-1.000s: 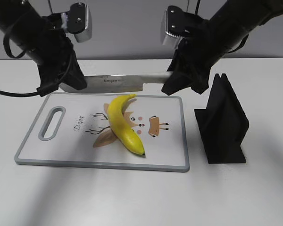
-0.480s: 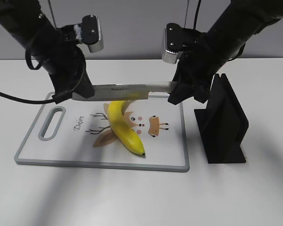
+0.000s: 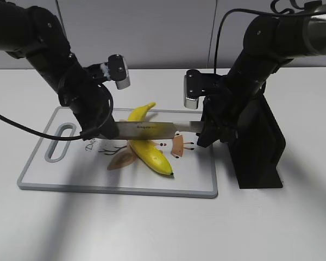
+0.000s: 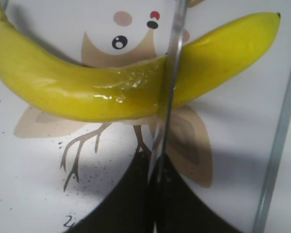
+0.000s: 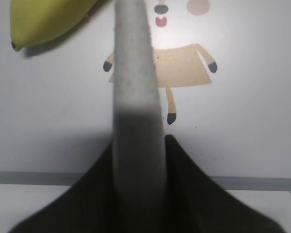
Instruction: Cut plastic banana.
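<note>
while both grippers clamp the knife (image 3: pixel 152 129), plastic banana (image 3: pixel 148 148) lies beneath.

The exterior view looks down at a slant from the front across the tabletop (image 3: pixel 152 228). Both wrist views look steeply down, very close, at the cutting board (image 4: pixel 34 189) and plastic banana (image 5: pixel 48 19), sharing them with the exterior view.

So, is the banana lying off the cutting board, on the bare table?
No, the plastic banana lies on the cutting board, over its printed deer picture, with the knife across it.
</note>
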`<state>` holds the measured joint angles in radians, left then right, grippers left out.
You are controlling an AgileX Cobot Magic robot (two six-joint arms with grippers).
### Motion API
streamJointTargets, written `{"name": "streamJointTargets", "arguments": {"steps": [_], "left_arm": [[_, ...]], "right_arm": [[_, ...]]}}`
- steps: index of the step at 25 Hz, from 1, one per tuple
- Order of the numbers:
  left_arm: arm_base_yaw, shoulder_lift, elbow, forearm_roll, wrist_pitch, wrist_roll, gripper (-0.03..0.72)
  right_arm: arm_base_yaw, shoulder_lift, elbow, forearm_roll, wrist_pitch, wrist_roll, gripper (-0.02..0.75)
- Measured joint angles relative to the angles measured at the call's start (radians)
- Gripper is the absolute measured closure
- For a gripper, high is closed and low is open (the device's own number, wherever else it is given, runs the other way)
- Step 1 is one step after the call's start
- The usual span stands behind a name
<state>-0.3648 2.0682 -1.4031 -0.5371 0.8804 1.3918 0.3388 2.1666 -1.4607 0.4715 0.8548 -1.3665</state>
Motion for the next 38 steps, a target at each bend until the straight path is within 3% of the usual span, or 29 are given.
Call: {"name": "streamJointTargets", "arguments": {"steps": [22,25,32,38], "left_arm": [[-0.008,-0.244,0.024,0.023,0.040,-0.023,0.676],[-0.008,-0.247,0.024,0.022,0.036,-0.029,0.606],[-0.007,-0.251,0.026,0.014,0.028,-0.038,0.298],[-0.007,-0.286,0.027,0.012,0.010,-0.041,0.227]], "right_arm": [[0.011,-0.249,0.003,-0.019,0.053,0.041,0.541],[0.011,-0.256,0.003,-0.018,0.061,0.047,0.541],[0.011,-0.256,0.003,-0.018,0.062,0.059,0.552],[0.010,-0.258,0.003,-0.041,0.061,0.071,0.555]]}}
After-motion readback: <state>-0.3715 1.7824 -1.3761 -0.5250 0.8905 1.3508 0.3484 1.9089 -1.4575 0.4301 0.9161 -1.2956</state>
